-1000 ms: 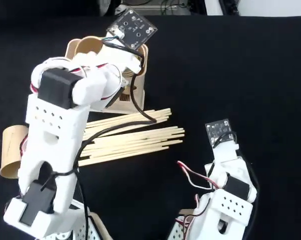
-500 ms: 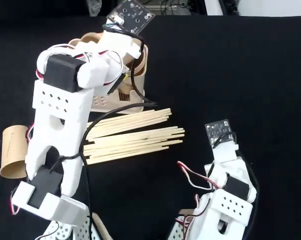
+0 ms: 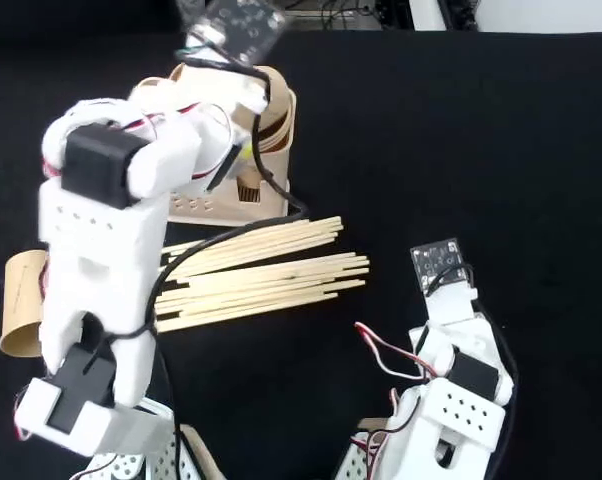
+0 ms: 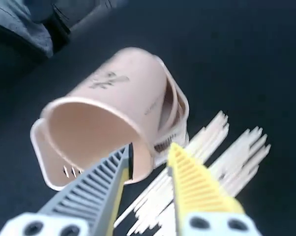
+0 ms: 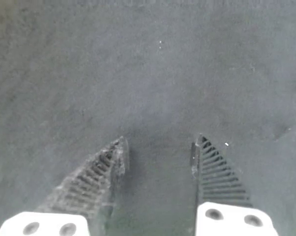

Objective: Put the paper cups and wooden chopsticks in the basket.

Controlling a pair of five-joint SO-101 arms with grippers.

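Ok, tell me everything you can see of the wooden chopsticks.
The wooden chopsticks are thin, straight sticks of pale bare wood. They form a loose heap lying flat on the black table, roughly parallel and slightly fanned. They lie right beside the basket; whether they touch it I cannot tell. One end of the heap is hidden under the left arm. Nothing grips them.

Largely covered by left arm (image 3: 101, 260), upper left of high view: basket (image 3: 221, 208), inside unreadable. Lost under same arm: left ends of chopsticks (image 3: 281, 270). Half hidden behind it at left edge: paper cup (image 3: 19, 300). Cut by bottom edge: base of right arm (image 3: 451, 400). Smeared in left wrist view: cup at basket (image 4: 113, 103), markings illegible.
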